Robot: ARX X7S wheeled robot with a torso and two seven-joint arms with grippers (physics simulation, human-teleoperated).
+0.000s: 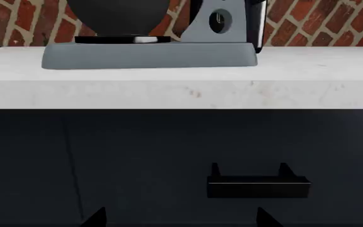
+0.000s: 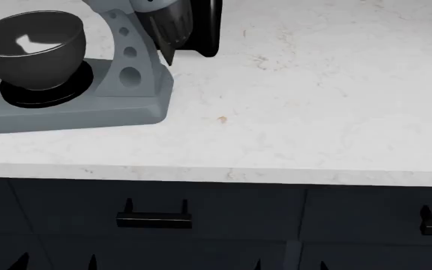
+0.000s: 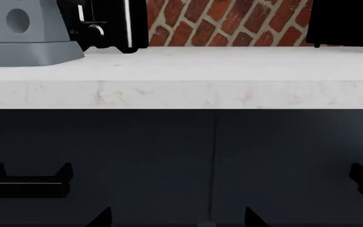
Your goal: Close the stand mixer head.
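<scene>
The stand mixer stands at the counter's far left. Only the dark ribbed rear end of its head (image 2: 168, 21) shows, raised above the holed neck (image 2: 129, 61); the rest of the head and the whisk are cut off by the frame. The dark grey bowl (image 2: 33, 45) sits on the flat grey base (image 2: 73, 117). In the left wrist view I see the base (image 1: 150, 56), the neck (image 1: 219, 22) and the bowl's underside (image 1: 118, 16), not the head. My left gripper (image 1: 178, 220) and right gripper (image 3: 176, 220) are open and empty, low in front of the dark cabinet fronts, below the counter edge.
A black appliance (image 2: 205, 27) stands behind the mixer and also shows in the right wrist view (image 3: 106, 23). Another black appliance (image 3: 345, 21) is further right. A brick wall (image 3: 232, 23) backs the white counter (image 2: 291, 112). Drawer handles (image 2: 154, 219) (image 1: 257, 185) jut from the cabinets.
</scene>
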